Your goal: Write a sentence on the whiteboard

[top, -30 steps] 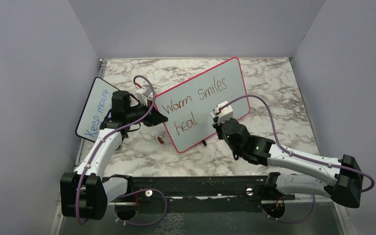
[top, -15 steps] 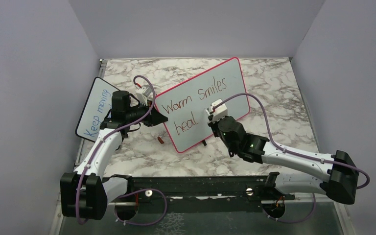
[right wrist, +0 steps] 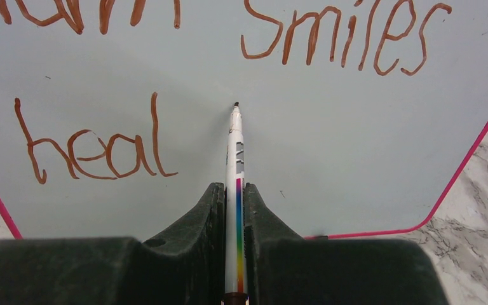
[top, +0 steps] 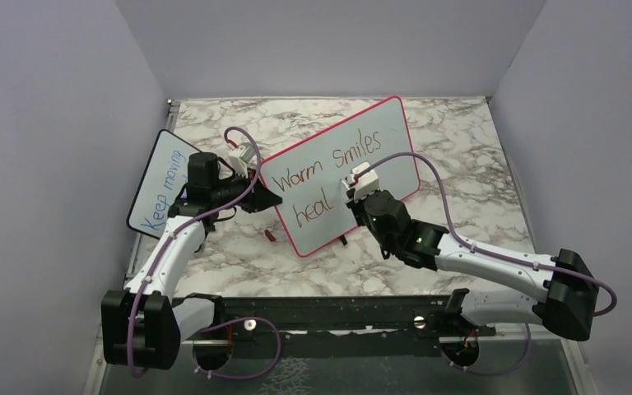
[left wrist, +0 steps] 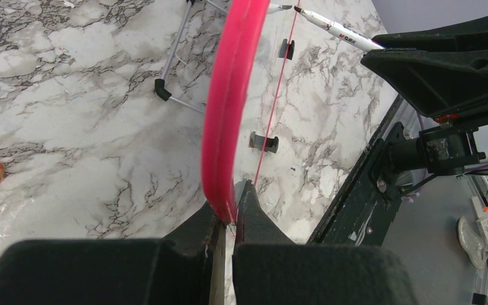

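- Whiteboard [top: 395, 156] stands propped mid-table [top: 469, 164], slanted to the arms.
- Sentence [top: 309, 174] so far reads "Warm Smiles" over "heal", in red-brown.
- Left gripper [left wrist: 229, 210] is pinched tight on the left edge of the pink frame [left wrist: 229, 95].
- Right gripper [right wrist: 233, 190] is clamped on a marker [right wrist: 236, 159]. The tip sits at the board face just right of "heal"; I cannot tell if it touches.
- Small board [top: 164, 177] with blue writing leans behind the left arm.
- Copper-coloured cap [top: 271, 235] lies on the table near the whiteboard's lower left corner.
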Motion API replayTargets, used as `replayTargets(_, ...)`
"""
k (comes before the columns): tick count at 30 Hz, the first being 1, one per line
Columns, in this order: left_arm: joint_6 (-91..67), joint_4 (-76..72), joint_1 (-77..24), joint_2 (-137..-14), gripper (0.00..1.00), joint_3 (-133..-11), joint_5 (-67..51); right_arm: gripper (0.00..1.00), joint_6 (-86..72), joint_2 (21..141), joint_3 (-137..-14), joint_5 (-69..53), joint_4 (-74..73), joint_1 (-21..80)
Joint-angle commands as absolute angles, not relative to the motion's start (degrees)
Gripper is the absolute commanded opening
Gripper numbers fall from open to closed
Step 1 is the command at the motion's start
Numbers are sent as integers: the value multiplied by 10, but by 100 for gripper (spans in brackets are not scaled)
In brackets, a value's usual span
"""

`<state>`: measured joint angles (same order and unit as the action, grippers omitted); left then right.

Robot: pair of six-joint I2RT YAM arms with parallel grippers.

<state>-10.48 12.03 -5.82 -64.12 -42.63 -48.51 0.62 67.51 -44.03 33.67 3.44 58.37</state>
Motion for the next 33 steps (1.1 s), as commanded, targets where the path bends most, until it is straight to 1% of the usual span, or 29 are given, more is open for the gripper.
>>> replayTargets(1,-52,142,-42,-648,0,-420,-396,1,2,685,-458,322,39,578)
replayTargets(17,-52,141,-42,-651,0,-422,-396,0,-84,676,-446,292,-83,578)
replayTargets(33,-52,141,-42,-652,0,-421,-394,1,-99,656,-433,282,-102,578)
